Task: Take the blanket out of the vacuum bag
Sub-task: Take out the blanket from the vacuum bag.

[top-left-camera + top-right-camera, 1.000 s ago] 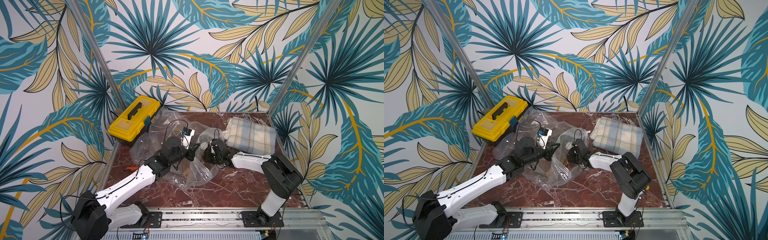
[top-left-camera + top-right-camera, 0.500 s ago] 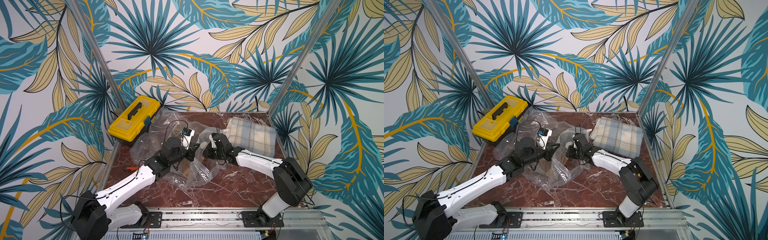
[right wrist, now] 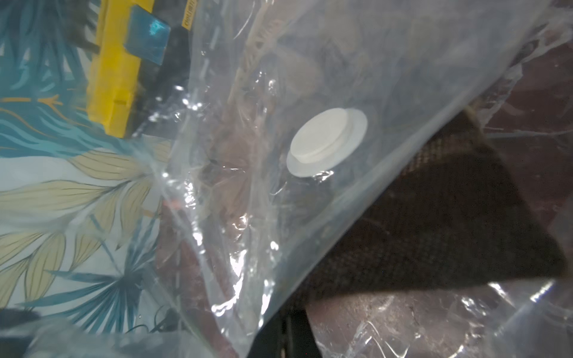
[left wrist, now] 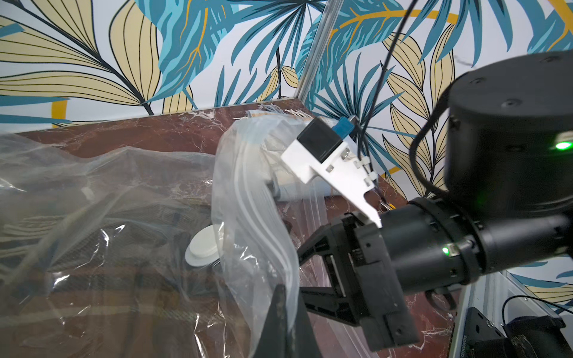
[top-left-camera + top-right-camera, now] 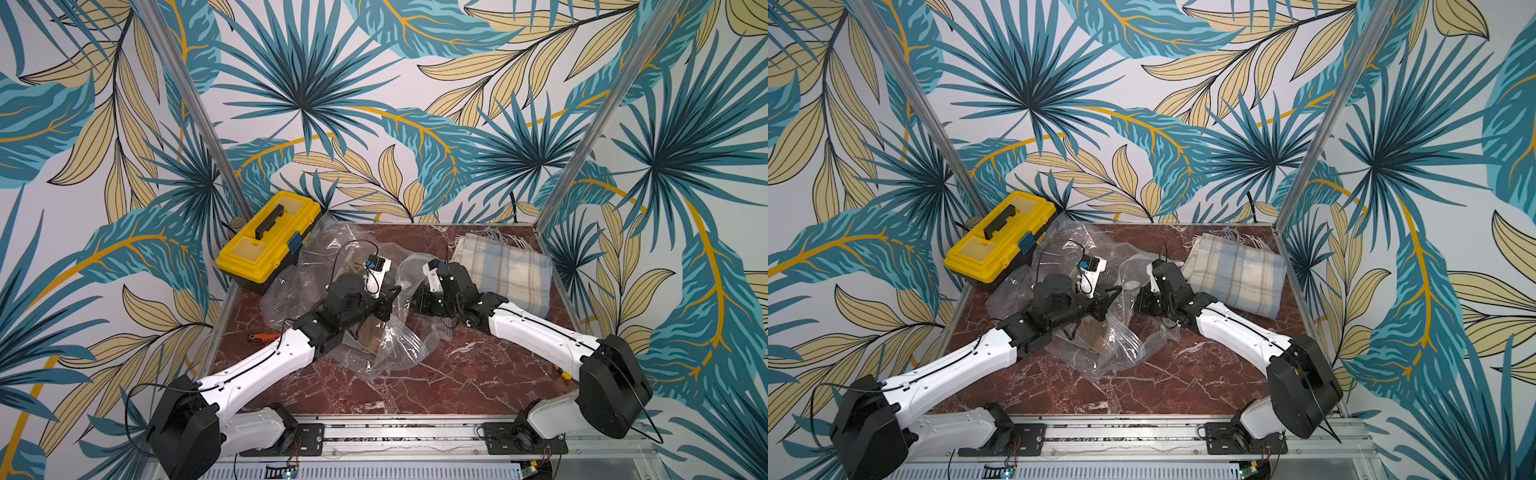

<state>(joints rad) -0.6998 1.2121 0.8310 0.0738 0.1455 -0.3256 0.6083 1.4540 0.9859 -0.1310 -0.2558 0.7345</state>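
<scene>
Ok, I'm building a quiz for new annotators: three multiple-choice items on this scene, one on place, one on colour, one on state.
1. Where on the table is the yellow toolbox? A front edge; B far left corner; C far right corner.
2. The valve of the vacuum bag is: A white; B red; C black.
3. The pale plaid blanket is: A inside the bag; B hanging from a tool; C folded on the table.
B, it stands in that corner; A, the disc shows white; C, it lies folded beside the bag.
</scene>
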